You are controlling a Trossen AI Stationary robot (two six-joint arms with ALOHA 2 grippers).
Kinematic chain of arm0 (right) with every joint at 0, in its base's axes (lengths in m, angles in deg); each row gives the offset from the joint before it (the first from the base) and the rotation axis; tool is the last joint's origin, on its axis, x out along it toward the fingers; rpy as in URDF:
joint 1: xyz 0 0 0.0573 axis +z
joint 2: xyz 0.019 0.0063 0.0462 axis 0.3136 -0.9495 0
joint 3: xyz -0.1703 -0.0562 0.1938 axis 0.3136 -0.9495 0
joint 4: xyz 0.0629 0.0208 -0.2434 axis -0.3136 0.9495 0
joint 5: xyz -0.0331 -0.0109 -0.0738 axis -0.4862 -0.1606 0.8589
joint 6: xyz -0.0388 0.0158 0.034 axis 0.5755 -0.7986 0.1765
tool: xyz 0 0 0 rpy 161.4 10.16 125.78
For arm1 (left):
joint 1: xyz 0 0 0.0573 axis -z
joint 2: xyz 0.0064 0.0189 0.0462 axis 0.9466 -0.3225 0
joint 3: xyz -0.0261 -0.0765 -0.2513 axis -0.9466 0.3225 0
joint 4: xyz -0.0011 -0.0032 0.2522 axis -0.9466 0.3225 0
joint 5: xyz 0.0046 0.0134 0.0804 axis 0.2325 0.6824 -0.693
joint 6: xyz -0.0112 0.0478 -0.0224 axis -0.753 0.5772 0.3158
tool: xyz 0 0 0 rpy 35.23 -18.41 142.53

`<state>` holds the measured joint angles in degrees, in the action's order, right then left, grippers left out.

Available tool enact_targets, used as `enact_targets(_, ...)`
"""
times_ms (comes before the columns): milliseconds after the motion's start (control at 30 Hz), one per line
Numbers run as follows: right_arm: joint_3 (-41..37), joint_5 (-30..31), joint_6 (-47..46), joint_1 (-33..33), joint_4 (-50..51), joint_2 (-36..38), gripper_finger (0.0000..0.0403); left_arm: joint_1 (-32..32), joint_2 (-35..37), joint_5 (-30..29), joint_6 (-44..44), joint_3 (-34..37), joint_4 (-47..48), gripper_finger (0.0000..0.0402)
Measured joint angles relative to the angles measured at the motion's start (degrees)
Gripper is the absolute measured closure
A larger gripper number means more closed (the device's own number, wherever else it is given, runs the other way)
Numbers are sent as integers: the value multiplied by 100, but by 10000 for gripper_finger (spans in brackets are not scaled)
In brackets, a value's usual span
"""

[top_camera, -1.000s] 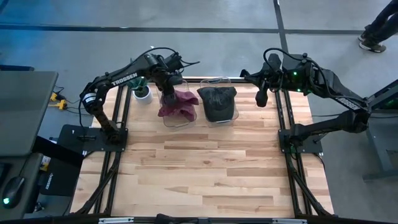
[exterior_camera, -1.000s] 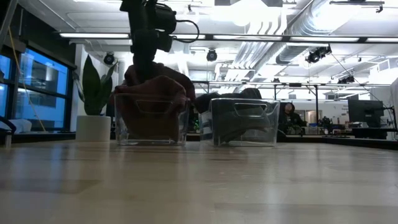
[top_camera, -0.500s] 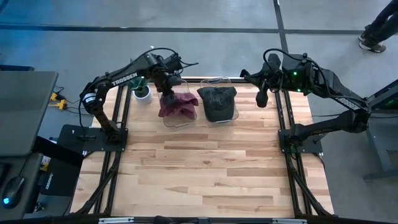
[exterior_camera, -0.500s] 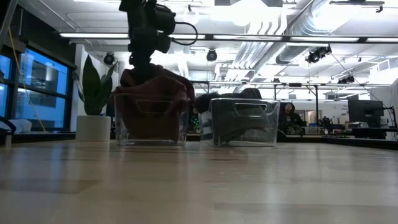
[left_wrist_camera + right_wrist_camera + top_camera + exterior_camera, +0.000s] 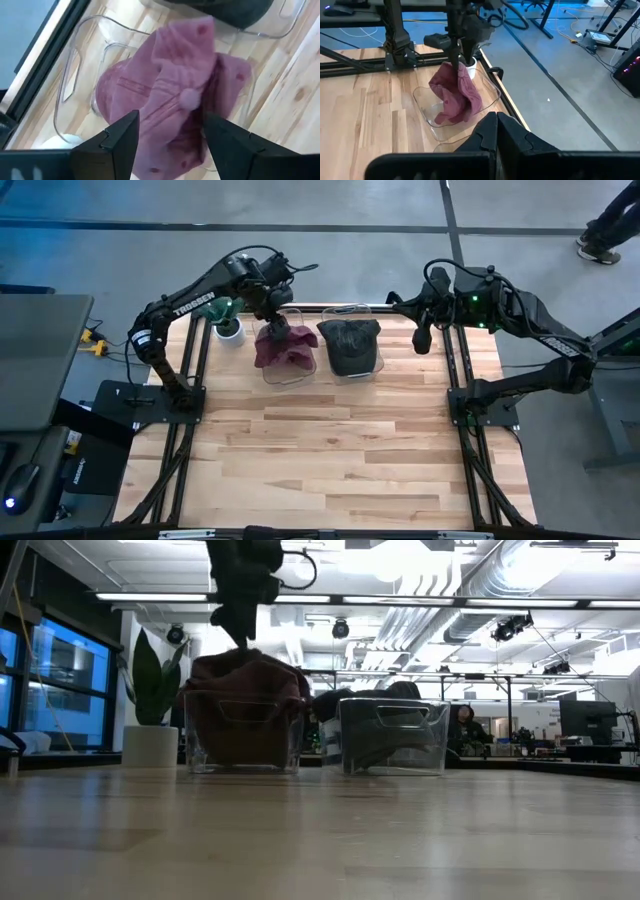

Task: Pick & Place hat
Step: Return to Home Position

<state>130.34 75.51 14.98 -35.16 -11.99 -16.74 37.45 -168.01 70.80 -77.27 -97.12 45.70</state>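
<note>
A maroon hat (image 5: 175, 100) lies crumpled in the left clear bin (image 5: 290, 376), heaped above its rim (image 5: 245, 675). My left gripper (image 5: 170, 120) hangs open just above the hat, clear of it in the low view (image 5: 243, 635). A black hat (image 5: 350, 345) fills the right clear bin (image 5: 392, 740). My right gripper (image 5: 419, 340) is shut and waits in the air over the table's far right part, holding nothing.
A small potted plant (image 5: 229, 330) stands at the far left, beside the left bin. The two bins stand side by side along the far edge. Bare wooden tabletop (image 5: 330, 450) spreads from the bins to the near edge.
My left gripper has opened, let go of the maroon hat and gone up from it. The hat has sunk a little and stays heaped in the left bin.
</note>
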Motion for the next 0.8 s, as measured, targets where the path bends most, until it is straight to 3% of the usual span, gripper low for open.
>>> enact_targets(267, 0, 8, -23, 0, 61, 200, 403, 61, 2, 500, -1010, -498, 168, 188)
enact_targets(500, 0, 30, -42, 0, 302, 418, 403, 547, 97, 825, -1429, -574, 127, 188)
enact_targets(800, -219, -316, -109, 0, 159, 985, 403, 1041, 326, 1336, -2384, -571, -509, 188)
